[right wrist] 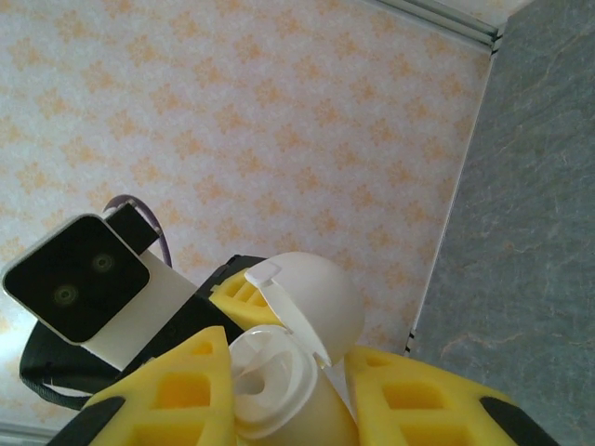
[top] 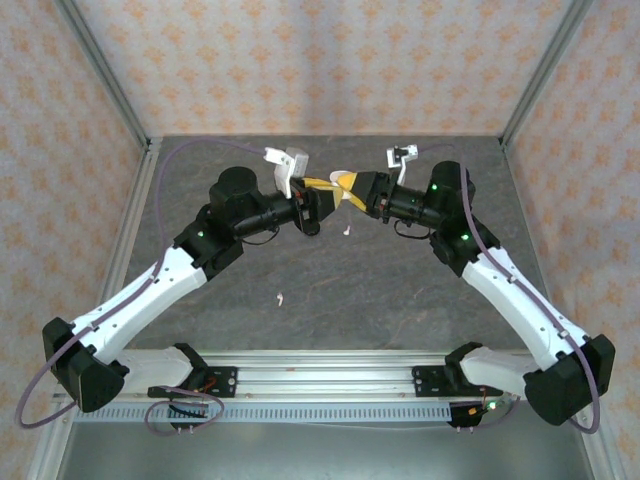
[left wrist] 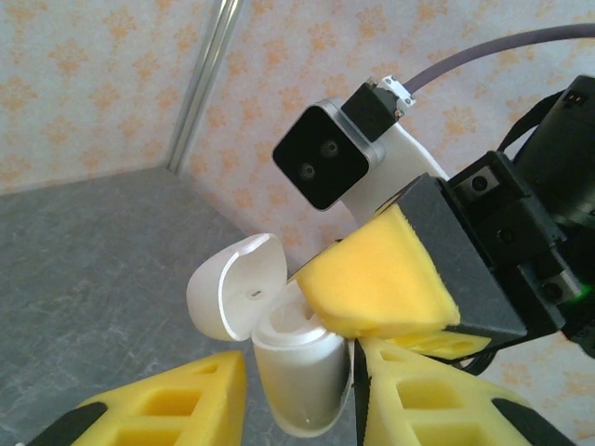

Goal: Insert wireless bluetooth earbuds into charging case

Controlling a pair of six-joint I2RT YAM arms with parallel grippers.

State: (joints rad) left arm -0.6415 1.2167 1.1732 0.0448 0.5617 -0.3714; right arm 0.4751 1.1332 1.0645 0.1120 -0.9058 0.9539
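Note:
The white charging case (top: 343,182) hangs above the middle of the table, where both grippers meet. Its lid (left wrist: 234,283) is flipped open. My right gripper (right wrist: 288,372) is shut on the case body (right wrist: 279,400), with a yellow pad against each side. My left gripper (left wrist: 299,367) stands open around the case (left wrist: 297,381): its right pad (left wrist: 409,390) lies against the case, while the left pad (left wrist: 186,409) is apart from it. Two white earbuds lie on the table, one (top: 347,231) under the grippers and one (top: 281,297) nearer the arms' bases. No bud shows in the case's visible socket (right wrist: 256,376).
The grey table (top: 330,270) is ringed by patterned walls (top: 330,60) with metal corner posts (top: 105,70). The left arm (top: 160,285) and right arm (top: 510,285) reach inward from the near rail (top: 320,375). Each wrist camera (left wrist: 321,153) sits close to the other gripper.

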